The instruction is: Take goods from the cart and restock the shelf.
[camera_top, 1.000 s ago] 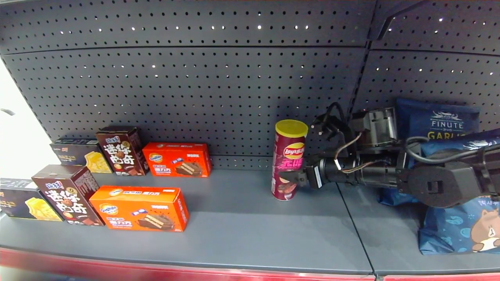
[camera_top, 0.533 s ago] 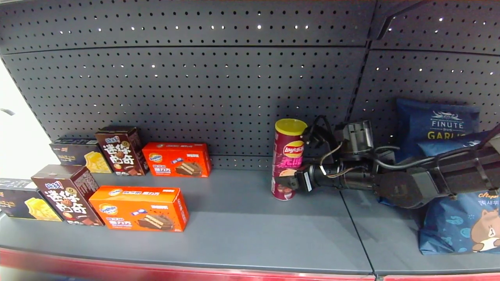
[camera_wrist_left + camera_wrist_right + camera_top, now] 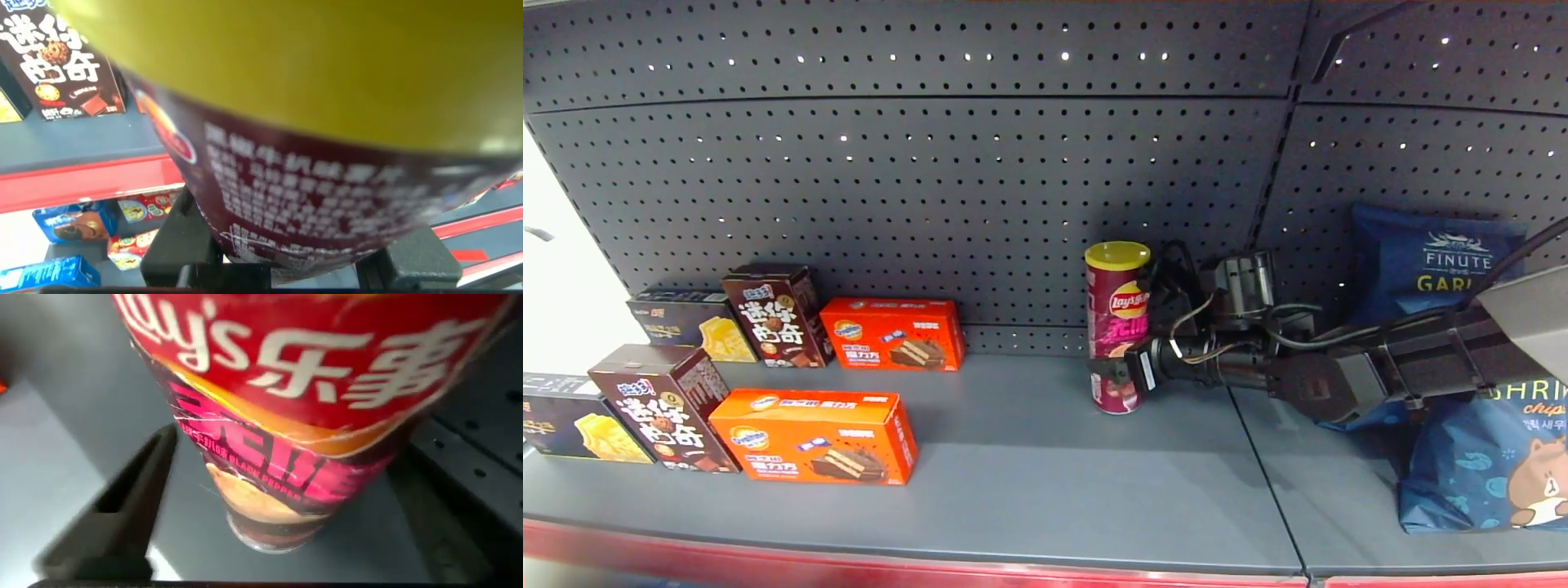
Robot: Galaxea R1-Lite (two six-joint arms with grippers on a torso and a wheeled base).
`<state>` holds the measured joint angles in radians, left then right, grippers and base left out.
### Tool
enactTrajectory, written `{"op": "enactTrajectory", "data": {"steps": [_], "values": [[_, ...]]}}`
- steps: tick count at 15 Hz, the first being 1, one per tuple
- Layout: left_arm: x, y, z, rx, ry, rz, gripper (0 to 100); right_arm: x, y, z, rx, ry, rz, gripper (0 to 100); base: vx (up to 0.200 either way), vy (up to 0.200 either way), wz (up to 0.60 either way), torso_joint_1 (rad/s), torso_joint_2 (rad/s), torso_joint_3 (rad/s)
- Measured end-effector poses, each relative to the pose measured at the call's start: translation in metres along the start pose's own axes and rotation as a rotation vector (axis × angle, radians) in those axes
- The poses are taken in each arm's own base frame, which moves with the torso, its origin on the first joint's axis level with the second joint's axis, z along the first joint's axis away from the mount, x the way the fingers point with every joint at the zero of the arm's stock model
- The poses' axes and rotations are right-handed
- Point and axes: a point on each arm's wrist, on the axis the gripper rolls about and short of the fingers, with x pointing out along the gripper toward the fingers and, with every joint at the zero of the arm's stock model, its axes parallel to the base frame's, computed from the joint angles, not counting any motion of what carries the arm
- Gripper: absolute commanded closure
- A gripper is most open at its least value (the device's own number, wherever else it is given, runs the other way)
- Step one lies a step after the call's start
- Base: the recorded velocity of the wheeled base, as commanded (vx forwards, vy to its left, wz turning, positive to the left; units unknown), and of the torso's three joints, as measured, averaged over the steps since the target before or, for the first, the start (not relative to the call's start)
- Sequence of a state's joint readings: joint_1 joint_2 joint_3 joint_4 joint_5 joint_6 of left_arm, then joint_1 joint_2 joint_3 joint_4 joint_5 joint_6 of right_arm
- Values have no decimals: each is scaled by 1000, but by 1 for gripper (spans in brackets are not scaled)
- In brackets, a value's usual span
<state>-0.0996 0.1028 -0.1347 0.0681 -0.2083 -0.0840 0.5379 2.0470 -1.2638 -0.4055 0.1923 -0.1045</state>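
Chip can (image 3: 1116, 302), maroon w/ yellow lid, upright on shelf (image 3: 1029, 474) near the back, just in front of pegboard (image 3: 931, 204). Base at the shelf deck; can't tell if fully down. R hand (image 3: 1117, 377) closing on its lower half, coming in from the right. Blue snack bags (image 3: 1429, 253) right of the arm. Orange boxes (image 3: 894, 333) and dark boxes (image 3: 776, 314) well apart to the left. L hand (image 3: 298, 261) clamped on second can (image 3: 327, 163), same kind.
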Motion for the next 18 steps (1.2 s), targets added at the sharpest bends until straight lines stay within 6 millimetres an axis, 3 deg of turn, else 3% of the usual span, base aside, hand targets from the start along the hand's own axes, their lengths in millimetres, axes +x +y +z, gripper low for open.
{"op": "enactTrajectory", "data": {"steps": [7,10,15,18], "values": [[1,0,-1,0,3,-1,100,-3,4,-2,-19,-9,-43,100,0,0,0,0,0,0],[0,0,-1,1,-1,-2,100,-20,12,3,-26,-15,-42,100,0,0,0,0,0,0],[0,0,-1,2,-2,-1,100,-80,32,22,-46,-79,-62,100,0,0,0,0,0,0],[0,0,-1,2,-1,0,100,-128,55,15,-58,-91,-79,100,0,0,0,0,0,0]]}}
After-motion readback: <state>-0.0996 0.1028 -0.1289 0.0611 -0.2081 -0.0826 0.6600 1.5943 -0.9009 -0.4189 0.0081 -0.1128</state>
